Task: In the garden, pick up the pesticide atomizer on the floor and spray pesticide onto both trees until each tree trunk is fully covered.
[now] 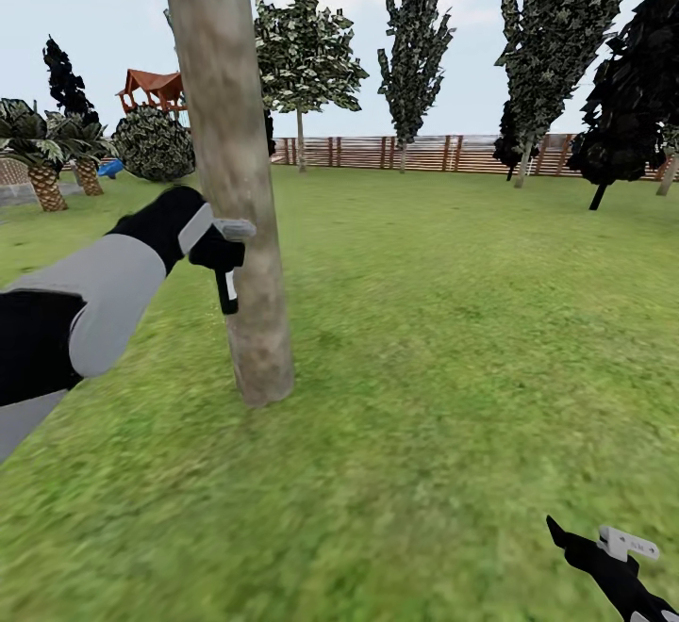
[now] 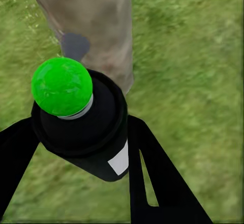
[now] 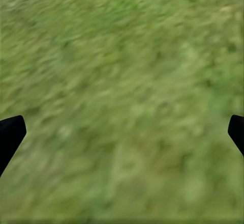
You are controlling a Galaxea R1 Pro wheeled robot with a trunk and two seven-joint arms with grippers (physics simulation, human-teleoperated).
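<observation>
My left gripper (image 1: 224, 259) is shut on the pesticide atomizer (image 1: 227, 290), a small dark can with a white label, held right against the near tree trunk (image 1: 231, 179). In the left wrist view the atomizer (image 2: 101, 147) sits between the black fingers (image 2: 152, 178). Its round tip (image 2: 62, 85) is bright green here and points at the mottled trunk (image 2: 96, 25), well above where the trunk meets the grass. A second leafy tree (image 1: 302, 57) stands farther back by the fence. My right gripper (image 1: 604, 551) hangs open low over the grass (image 3: 122, 81), holding nothing.
Green lawn (image 1: 453, 339) stretches to a brown slat fence (image 1: 415, 153). Dark narrow trees (image 1: 415, 38) line the back and right. At the far left are low palm-like plants (image 1: 42, 146), a round bush (image 1: 156, 143) and a red-roofed play structure (image 1: 151, 90).
</observation>
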